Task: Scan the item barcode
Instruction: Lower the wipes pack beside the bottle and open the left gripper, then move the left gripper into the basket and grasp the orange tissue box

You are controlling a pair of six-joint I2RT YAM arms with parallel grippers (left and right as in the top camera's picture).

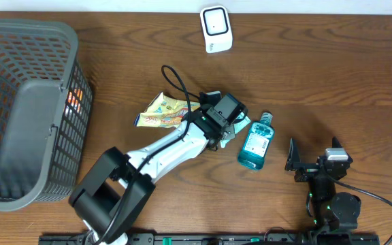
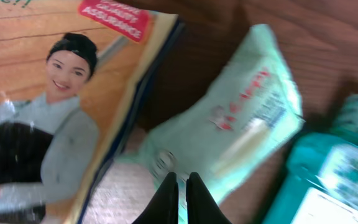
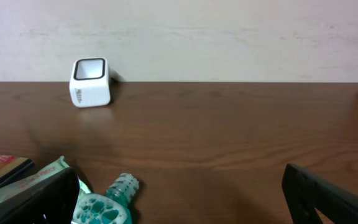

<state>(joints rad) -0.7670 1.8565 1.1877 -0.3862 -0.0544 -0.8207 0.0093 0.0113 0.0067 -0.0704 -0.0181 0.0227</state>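
"What's the left gripper [image 2: 179, 182] doing?"

"Its jaws are pinched together, with hardly a sliver between the tips. They sit right at the near edge of a pale green packet [image 2: 241, 118] with red print. I can't tell from here whether any of the wrapper is caught between them."

"So the packet is right under it?"

"Yes, it's partly lifted off the table [image 1: 332, 75] and runs forward and to the right from the fingertips. Just to the gripper's left there's a snack bag [image 2: 55, 106] with a smiling woman printed on it, and its edge touches or overlaps the packet. Just to the right lies a teal mouthwash bottle [image 1: 255, 144] on its side, close beside the packet."

"And the other arm?"

"The right gripper [image 1: 314, 155] is further right, beyond the bottle and well apart from it. It's raised well above the table, with its jaws spread wide and nothing between them."

"Where's the scanner?"

"The white barcode scanner [image 1: 216, 28] stands far ahead of the left gripper, near the table's back edge. The grey plastic basket [image 1: 29, 27] is far off to its left, with orange showing through the mesh."
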